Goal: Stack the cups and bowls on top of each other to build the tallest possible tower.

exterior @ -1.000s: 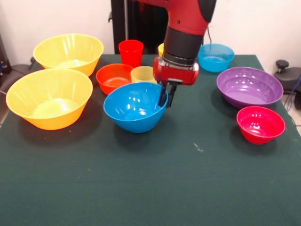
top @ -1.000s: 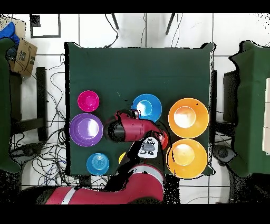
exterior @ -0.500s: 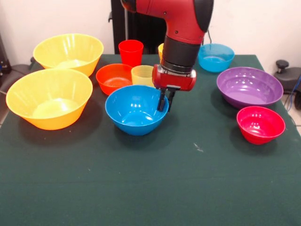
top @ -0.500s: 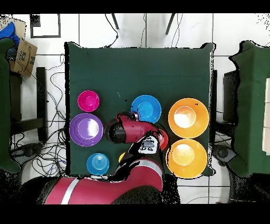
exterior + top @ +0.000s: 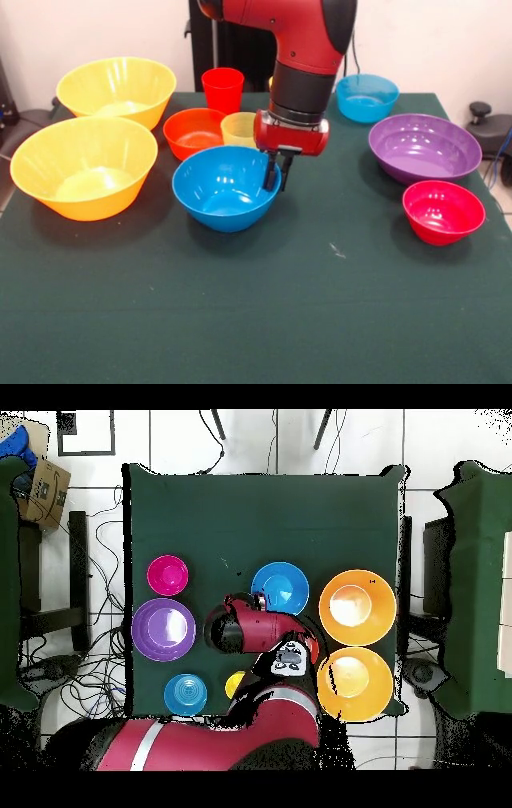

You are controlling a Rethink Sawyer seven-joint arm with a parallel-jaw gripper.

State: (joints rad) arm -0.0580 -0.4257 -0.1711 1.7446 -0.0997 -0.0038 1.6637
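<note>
Pincer: pincer [image 5: 274, 174] pinched on the rim of the medium blue bowl [image 5: 224, 190], one finger inside the wall, one outside, at the side facing the purple bowl [image 5: 424, 147].
Blue bowl: near the middle of the surface [image 5: 264, 320], upright or nearly so; whether its base touches the cloth or is just clear of it cannot be told.
Neighbours: small orange-red bowl [image 5: 193, 133] and pale yellow cup [image 5: 239, 128] just behind it; red cup [image 5: 222, 90] further back; two large yellow bowls [image 5: 85, 166] to one side, the nearer one only a small gap away; pink-red bowl [image 5: 443, 211] and small light blue bowl [image 5: 366, 97] on the other side.
Overhead view: arm covers the grip; blue bowl [image 5: 279, 587] sits beside the nearer large yellow bowl; an orange-yellow cup [image 5: 235, 684] peeps out by the arm.
Tower: none started; every piece stands alone.
Handling (judgement): thin rigid plastic, light, smooth and likely slippery; a one-sided rim pinch will let the bowl hang and swing, so a slow carry is wise. The rim is the only usable hold on the bowls; the cups could be taken across the wall near the lip.
Risk: tilting bowl may clip the pale yellow cup behind.
</note>
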